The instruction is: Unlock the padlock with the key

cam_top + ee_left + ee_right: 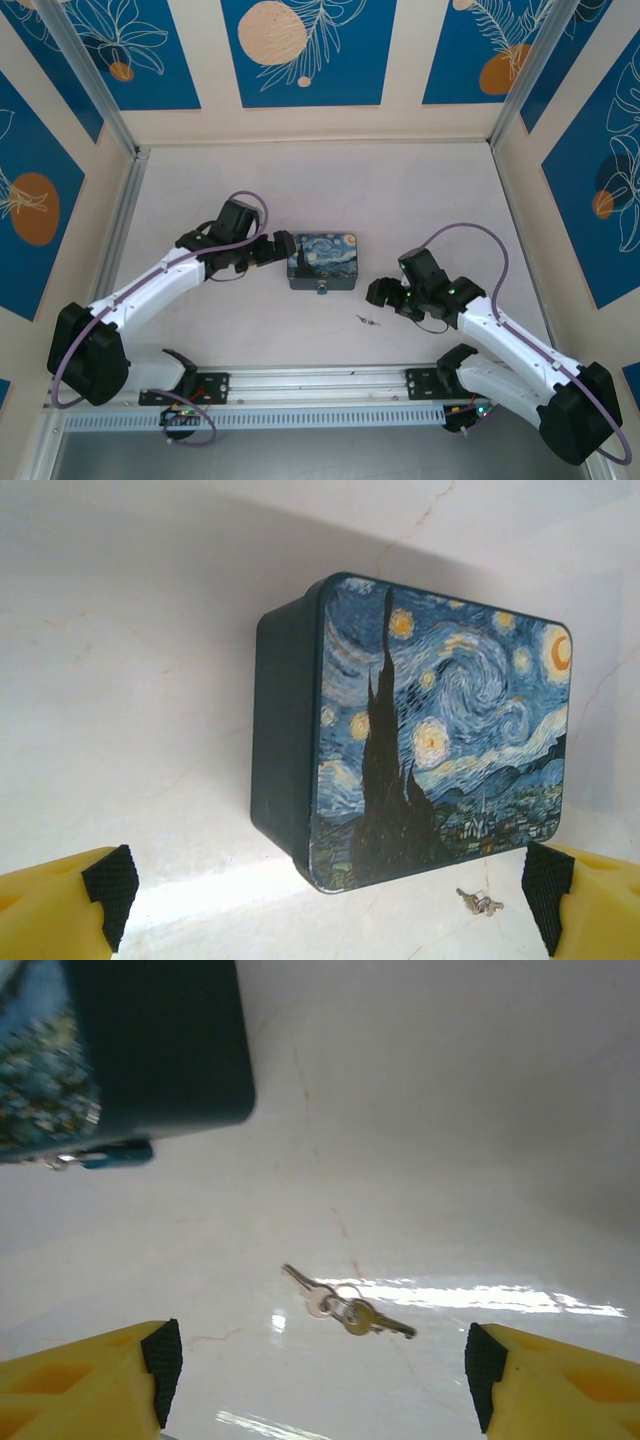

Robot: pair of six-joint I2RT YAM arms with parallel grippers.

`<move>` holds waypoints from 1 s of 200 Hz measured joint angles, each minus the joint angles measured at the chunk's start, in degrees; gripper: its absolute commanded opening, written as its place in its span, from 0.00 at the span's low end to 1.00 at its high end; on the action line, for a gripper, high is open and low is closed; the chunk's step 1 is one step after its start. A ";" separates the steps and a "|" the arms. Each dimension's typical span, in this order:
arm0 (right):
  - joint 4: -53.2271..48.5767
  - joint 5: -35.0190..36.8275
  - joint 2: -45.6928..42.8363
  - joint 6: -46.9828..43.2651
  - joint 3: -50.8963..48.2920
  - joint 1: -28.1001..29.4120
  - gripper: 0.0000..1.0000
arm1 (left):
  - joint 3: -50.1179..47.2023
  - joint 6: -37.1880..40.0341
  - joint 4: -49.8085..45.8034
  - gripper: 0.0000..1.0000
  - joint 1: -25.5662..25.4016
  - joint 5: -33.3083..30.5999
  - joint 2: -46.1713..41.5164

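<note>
I see the left gripper (327, 908) spread wide and holding nothing, just beside the left end of the starry-night tin (420, 730). The right gripper (322, 1380) is also spread, with nothing between its pads (160, 1365). It hangs over the key (345, 1312), which lies flat on the white table (250, 330), joined by a small ring to a second key. The padlock (115, 1153) sits against the front wall of the tin, near the key but not touching it.
</note>
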 measured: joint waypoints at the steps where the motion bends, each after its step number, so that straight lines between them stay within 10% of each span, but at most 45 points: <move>1: 0.02 -0.04 0.00 0.00 -0.07 0.02 0.73 | 0.02 0.00 -0.04 1.00 0.00 0.02 0.00; 200: 3.41 0.37 23.89 5.01 6.21 8.68 0.61 | 1.49 -5.18 2.62 1.00 -0.02 12.24 2.47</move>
